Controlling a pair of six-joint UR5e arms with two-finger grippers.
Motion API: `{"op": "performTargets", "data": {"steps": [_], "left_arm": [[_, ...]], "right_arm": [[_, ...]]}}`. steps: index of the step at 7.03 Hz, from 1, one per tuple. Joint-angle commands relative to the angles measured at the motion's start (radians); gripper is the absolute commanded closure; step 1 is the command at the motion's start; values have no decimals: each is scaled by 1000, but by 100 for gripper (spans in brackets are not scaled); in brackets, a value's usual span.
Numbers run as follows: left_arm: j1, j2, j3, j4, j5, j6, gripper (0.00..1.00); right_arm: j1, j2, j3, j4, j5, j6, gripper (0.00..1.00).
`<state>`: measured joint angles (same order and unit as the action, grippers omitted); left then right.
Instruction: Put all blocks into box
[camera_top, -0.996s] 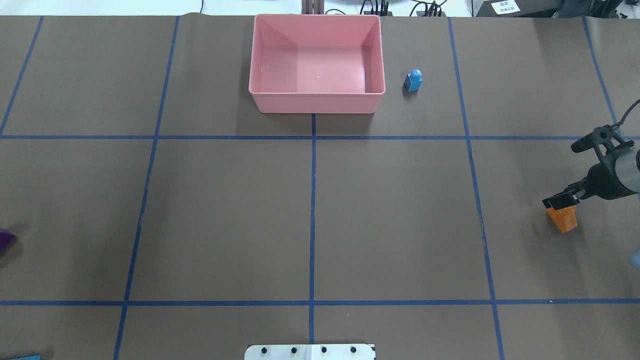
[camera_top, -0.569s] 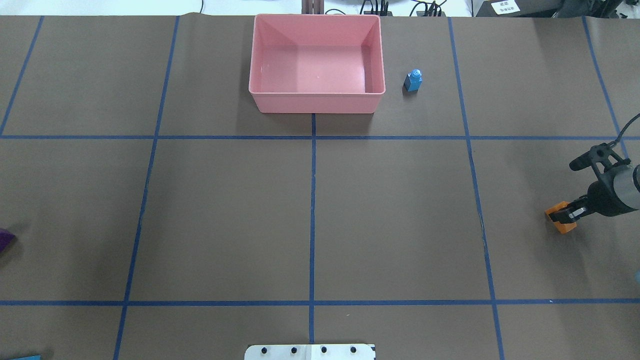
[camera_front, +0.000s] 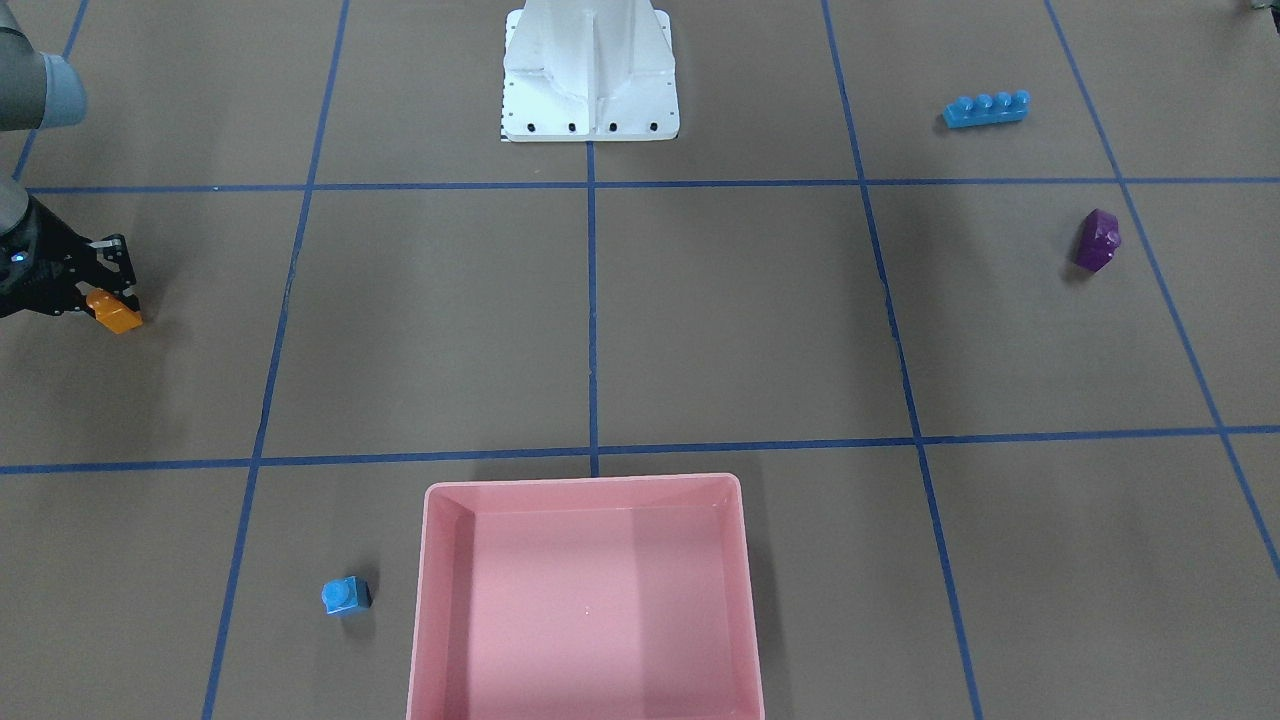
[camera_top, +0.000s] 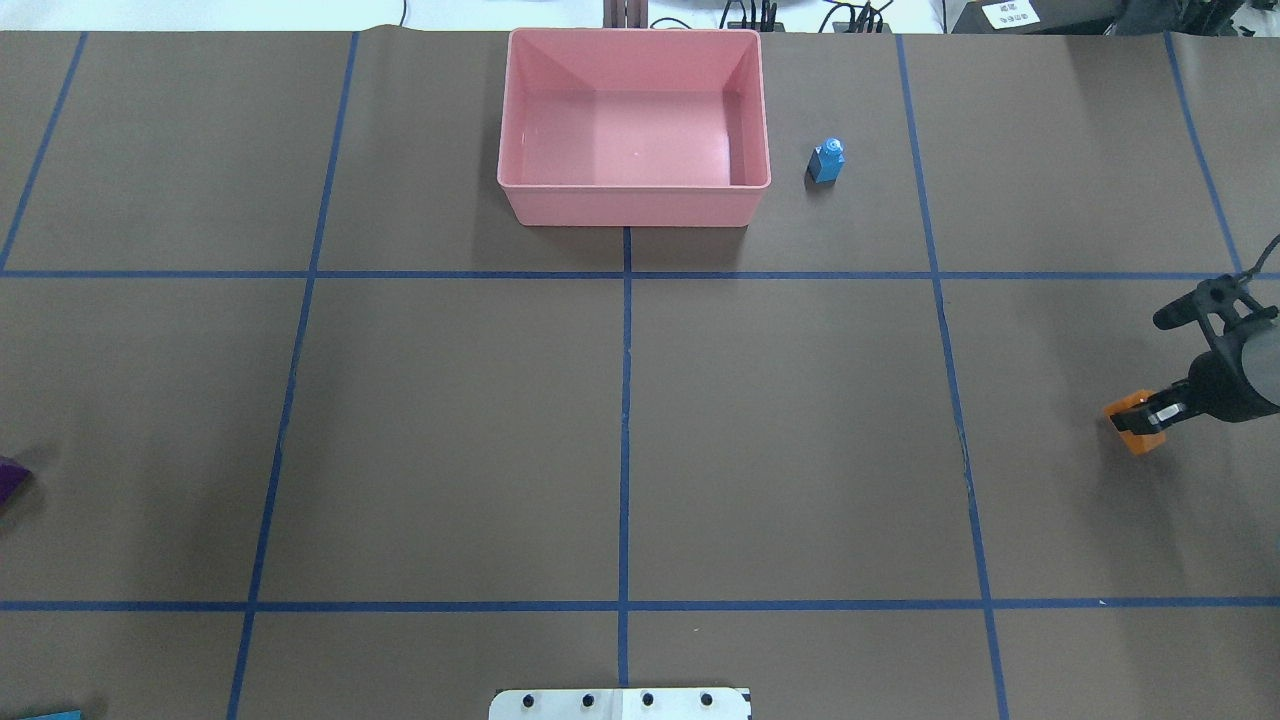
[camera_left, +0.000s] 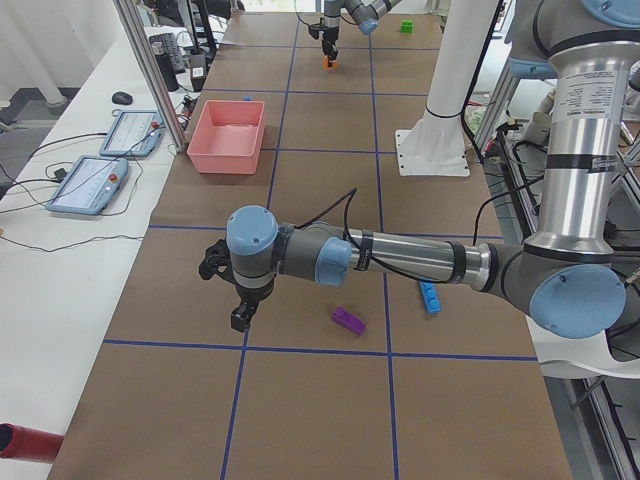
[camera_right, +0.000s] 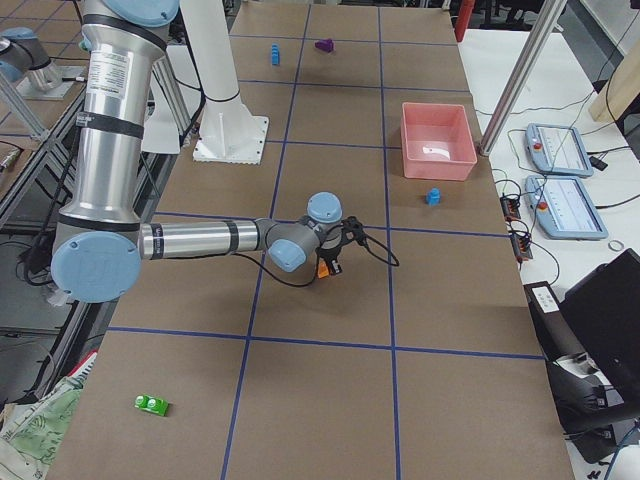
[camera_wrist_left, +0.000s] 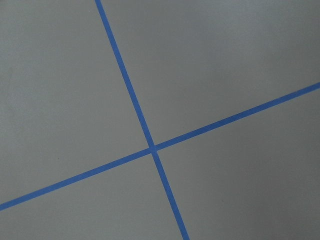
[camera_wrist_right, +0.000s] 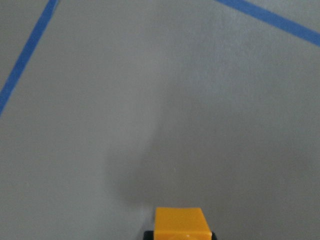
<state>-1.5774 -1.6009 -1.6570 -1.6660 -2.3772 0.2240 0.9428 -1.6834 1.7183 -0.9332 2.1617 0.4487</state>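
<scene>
In the front view, your right jaws are clamped on the orange block (camera_front: 113, 312), well apart from the empty pink box (camera_front: 583, 482), likely to carry it there. The right wrist view shows the block pinched. In the left side view, you cannot tell the left jaws' opening.

In my feeds, brown table cover (camera_top: 450, 430) ruled by a blue tape grid (camera_top: 625, 400), plain pink box (camera_top: 634, 207), orange block (camera_front: 120, 320) at my black right gripper (camera_top: 1142, 418), blue one-stud cube (camera_top: 826, 162), blue four-stud bar (camera_front: 986, 108), purple block (camera_front: 1097, 240), green block (camera_right: 151, 404), white robot base (camera_front: 590, 80).
</scene>
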Motion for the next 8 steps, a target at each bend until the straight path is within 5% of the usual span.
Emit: {"op": "performTargets", "data": {"steps": [1, 3, 6, 8], "left_arm": [[2, -1, -1, 0, 0, -2, 0], [14, -1, 0, -6, 1, -2, 0], [20, -2, 0, -8, 1, -3, 0], [22, -4, 0, -8, 1, -3, 0]], "right_arm": [[50, 285, -11, -225, -11, 10, 100], [76, 600, -142, -393, -16, 66, 100], [67, 1000, -508, -389, -26, 237, 100], [6, 1163, -694, -389, -200, 292, 100]]}}
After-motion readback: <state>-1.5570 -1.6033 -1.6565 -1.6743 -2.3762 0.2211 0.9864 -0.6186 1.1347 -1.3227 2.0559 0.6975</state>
